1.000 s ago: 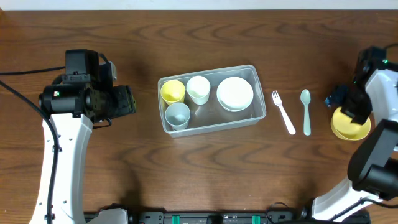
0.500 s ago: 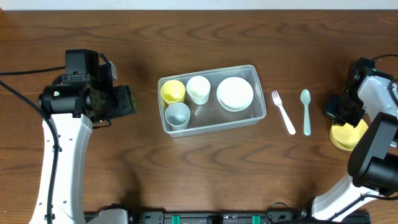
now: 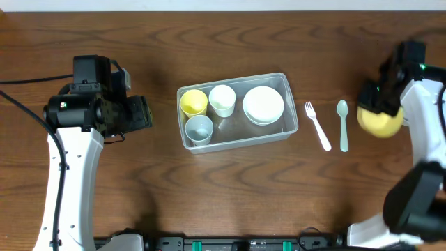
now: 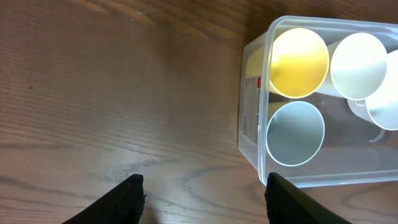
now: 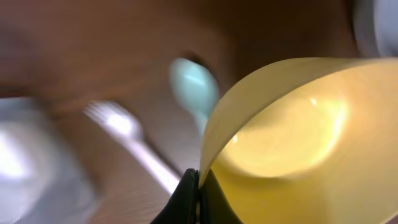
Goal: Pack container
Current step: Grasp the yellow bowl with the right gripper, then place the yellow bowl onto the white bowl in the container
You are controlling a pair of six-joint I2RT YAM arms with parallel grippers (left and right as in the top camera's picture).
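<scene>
The clear container (image 3: 233, 131) sits mid-table holding a yellow cup (image 3: 194, 102), a white cup (image 3: 222, 100), a pale blue cup (image 3: 199, 129) and stacked white bowls (image 3: 263, 104). My right gripper (image 5: 199, 186) is shut on the rim of a yellow bowl (image 5: 292, 143). That bowl (image 3: 381, 122) hangs tilted at the far right, with the right gripper (image 3: 376, 97) above it. My left gripper (image 4: 202, 180) stands open just left of the container (image 4: 252, 112), with nothing between its fingers.
A white fork (image 3: 318, 126) and a pale green spoon (image 3: 343, 125) lie on the wood between the container and the yellow bowl. In the right wrist view the spoon (image 5: 194, 87) and fork (image 5: 134, 146) appear blurred beyond the bowl.
My right gripper closed on the yellow bowl's rim and lifted it off the table, carrying it toward the far side and slightly left. The left arm stayed still.
</scene>
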